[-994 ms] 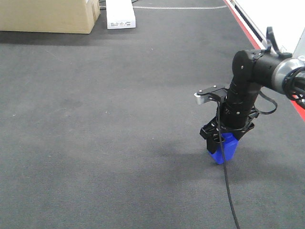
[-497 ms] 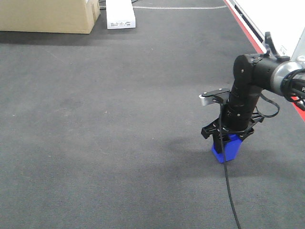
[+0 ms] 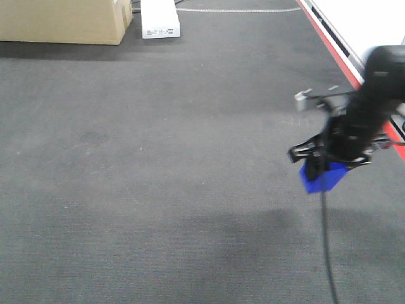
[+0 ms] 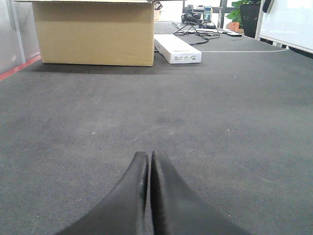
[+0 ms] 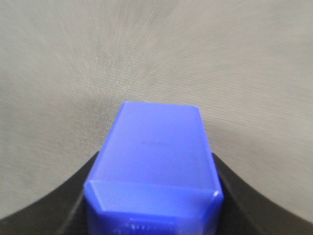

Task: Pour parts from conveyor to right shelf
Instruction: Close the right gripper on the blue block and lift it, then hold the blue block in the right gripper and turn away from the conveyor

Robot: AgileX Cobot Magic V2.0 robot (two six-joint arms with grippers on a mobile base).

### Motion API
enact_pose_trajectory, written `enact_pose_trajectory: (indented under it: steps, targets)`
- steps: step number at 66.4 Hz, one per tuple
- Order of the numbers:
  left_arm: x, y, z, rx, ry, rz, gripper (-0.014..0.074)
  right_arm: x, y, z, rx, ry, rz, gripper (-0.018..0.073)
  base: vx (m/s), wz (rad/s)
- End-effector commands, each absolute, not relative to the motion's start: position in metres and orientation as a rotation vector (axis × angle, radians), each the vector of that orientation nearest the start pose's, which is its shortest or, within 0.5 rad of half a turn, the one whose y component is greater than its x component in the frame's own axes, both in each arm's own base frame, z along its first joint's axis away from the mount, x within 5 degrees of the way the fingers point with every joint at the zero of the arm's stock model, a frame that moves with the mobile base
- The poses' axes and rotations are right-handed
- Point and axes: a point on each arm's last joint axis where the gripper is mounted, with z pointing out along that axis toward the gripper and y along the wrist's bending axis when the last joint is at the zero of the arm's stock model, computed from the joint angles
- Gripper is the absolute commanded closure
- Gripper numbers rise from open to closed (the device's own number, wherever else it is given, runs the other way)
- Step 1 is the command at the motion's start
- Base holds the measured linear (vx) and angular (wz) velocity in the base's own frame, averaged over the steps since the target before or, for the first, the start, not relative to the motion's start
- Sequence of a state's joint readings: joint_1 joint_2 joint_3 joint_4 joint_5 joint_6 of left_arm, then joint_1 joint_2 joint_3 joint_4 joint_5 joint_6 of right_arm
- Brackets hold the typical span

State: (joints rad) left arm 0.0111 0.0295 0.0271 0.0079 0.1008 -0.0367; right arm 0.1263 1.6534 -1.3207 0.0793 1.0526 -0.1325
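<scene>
Since half a second ago the right gripper has risen and swung toward the right edge of the front view, carrying the blue block with it. Before, the block sat low against the grey surface; now it hangs clear of it, with its shadow lying apart on the surface below. The arm is smeared by motion blur, so the fingers are hard to make out from the front. The right wrist view shows dark fingers pressed against both flanks of the block, which seems firmly pinched. A black cable trails down from the arm. The left gripper has its two fingers pressed together with nothing between them, low over the grey surface and facing a cardboard box and a white carton.
</scene>
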Motion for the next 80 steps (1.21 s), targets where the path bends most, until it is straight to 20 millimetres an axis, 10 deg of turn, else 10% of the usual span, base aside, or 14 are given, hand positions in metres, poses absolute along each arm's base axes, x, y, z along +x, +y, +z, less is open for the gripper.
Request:
enact_pose_trajectory:
  steps: [1, 22, 44, 62, 80]
  targets:
    - [0.060, 0.000, 0.206, -0.039, 1.558, -0.032, 0.0602, 0.301, 0.035, 0.318, -0.243, 2.590, 0.095, 0.0568, 0.00, 0.00]
    - [0.060, 0.000, 0.206, -0.039, 1.558, -0.032, 0.0602, 0.170, 0.005, 0.351, -0.104, 2.043, 0.006, 0.0567, 0.00, 0.00]
    - [0.060, 0.000, 0.206, -0.039, 1.558, -0.032, 0.0602, 0.052, 0.004, 0.328, -0.085, 1.600, -0.017, 0.0564, 0.00, 0.00]
    - [0.060, 0.000, 0.206, -0.039, 1.558, -0.032, 0.0602, 0.025, 0.003, 0.282, -0.110, 1.646, -0.042, 0.0564, 0.00, 0.00]
    - [0.060, 0.000, 0.206, -0.039, 1.558, -0.032, 0.0602, 0.025, 0.003, 0.284, -0.108, 1.628, -0.046, 0.0564, 0.00, 0.00]
